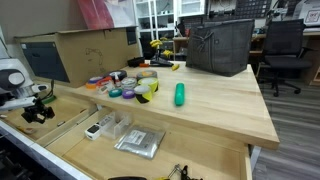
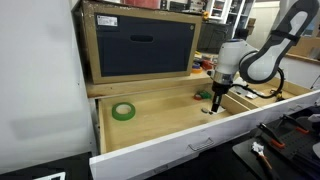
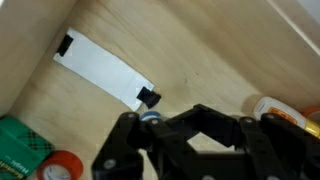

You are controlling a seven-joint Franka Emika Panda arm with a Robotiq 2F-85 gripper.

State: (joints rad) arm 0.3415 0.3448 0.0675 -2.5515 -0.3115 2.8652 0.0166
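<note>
While the claw [image 2: 216, 104] hangs closed, the drawer [image 2: 165, 125] holds a green tape roll [image 2: 123, 111].

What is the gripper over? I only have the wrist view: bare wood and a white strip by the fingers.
Observer: It is inside an open wooden drawer, with the gripper pointing down close to the drawer floor.
Operator: Anything else in there?
Observer: A green tape roll lies flat on the floor, well apart from the gripper.
Operator: What's above?
Observer: A tabletop with a cluster of tape rolls and a green bottle.
</note>
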